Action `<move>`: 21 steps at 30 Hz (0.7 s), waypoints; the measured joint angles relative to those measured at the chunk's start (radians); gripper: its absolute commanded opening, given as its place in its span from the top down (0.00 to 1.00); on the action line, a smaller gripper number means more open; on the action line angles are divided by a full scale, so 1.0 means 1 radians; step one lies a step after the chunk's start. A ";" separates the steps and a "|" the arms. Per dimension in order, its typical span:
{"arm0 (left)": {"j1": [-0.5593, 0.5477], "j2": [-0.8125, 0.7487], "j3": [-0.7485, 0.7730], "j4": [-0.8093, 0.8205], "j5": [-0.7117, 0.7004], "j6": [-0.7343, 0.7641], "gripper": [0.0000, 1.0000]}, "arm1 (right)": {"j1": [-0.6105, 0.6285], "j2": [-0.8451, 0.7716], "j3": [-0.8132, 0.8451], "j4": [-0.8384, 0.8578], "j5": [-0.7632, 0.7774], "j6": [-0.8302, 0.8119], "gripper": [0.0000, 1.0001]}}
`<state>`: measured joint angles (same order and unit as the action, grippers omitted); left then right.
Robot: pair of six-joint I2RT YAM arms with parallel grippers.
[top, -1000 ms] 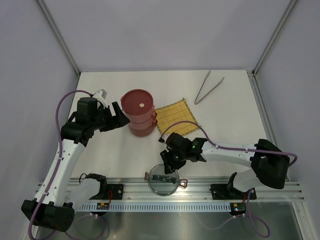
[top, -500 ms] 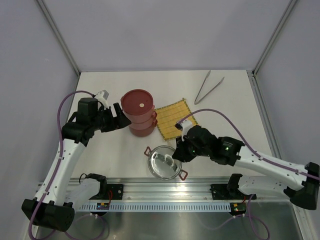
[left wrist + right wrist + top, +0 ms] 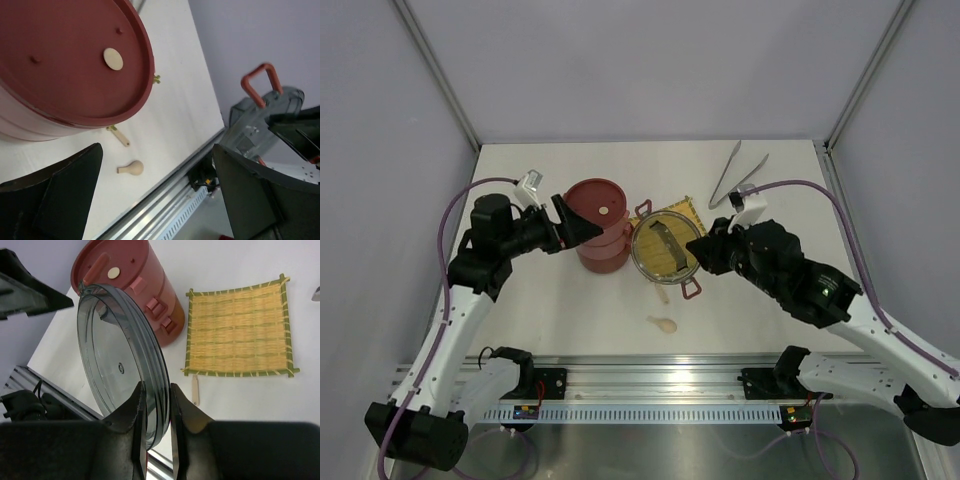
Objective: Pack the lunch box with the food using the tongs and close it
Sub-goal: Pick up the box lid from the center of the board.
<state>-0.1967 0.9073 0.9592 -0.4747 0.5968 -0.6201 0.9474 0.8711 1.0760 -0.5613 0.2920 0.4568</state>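
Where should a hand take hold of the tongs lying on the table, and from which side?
Probably from straight above, around the middle of the tongs, closing across both prongs. They lie flat, and the V narrows toward its joined near end, so the prongs sit close enough there to squeeze together.

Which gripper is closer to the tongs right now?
Right. The right gripper, holding the grey lid, is just short of the tongs; the left gripper sits left of the lunch box.

We are seeing bright, even, diffuse light from above; tabletop (image 3: 570, 310) washing out near-white; lunch box (image 3: 598, 215) casting only soft, short shadow; grey lid (image 3: 120, 365) catching faint sheen along rim; left gripper (image 3: 157, 150) blurring dark, out of focus at close range.
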 measured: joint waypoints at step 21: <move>-0.113 0.057 -0.136 0.480 0.197 -0.245 0.25 | -0.180 0.093 0.001 0.220 -0.306 0.071 1.00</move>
<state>-0.3092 0.9642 0.8230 0.0048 0.7937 -0.8646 0.7670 0.9642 1.0771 -0.3416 -0.0135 0.5282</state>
